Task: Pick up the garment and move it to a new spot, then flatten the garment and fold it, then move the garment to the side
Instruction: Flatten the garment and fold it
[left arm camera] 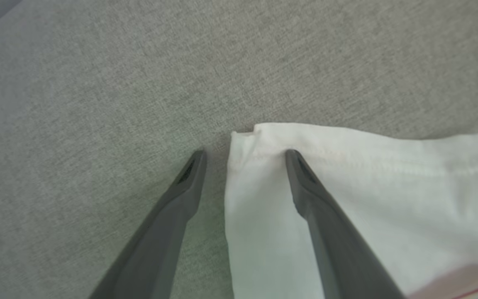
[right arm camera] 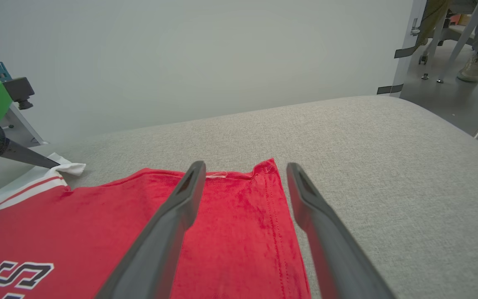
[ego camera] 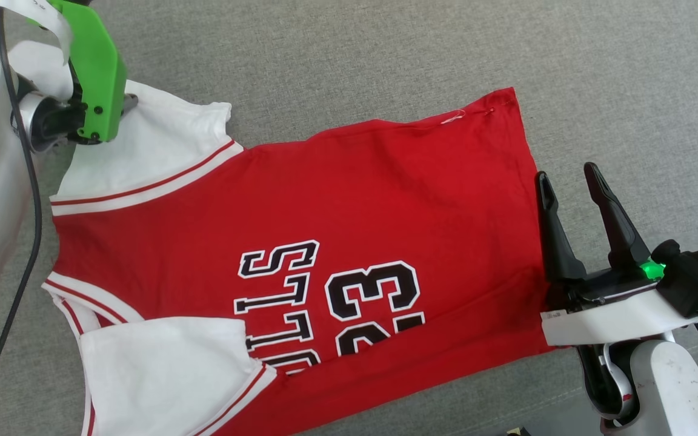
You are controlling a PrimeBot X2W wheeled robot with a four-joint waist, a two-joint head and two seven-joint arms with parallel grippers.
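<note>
A red jersey [ego camera: 325, 212] is spread front up on a grey fabric surface [ego camera: 385, 54], with its neck end toward the robot's left and its hem toward the right. Black, white-outlined lettering [ego camera: 276, 303] and a number [ego camera: 373, 297] are seen on the front. One white sleeve [ego camera: 161, 145] is laid out at the far left corner. The other sleeve [ego camera: 161, 375] is folded inward over the near part of the chest, and part of the lettering is covered by it.

The left gripper [left arm camera: 245, 154], carried under a green bracket [ego camera: 97, 66], is held low at the outer corner of the far sleeve. Its fingers are spread wide: one finger [left arm camera: 318, 207] is placed over the white cloth, the other over bare grey fabric just beside the sleeve's edge. Nothing is clamped between them; whether the cloth is touched cannot be told.

The right gripper [ego camera: 567, 172] is positioned at the hem, fingers pointing away from the robot and likewise set wide apart. One finger is seen over the red hem, the other over the bare surface, with the hem's edge running between them. Nothing is held.

A person's shoe [right arm camera: 471, 68] is seen on the floor beyond the surface.
</note>
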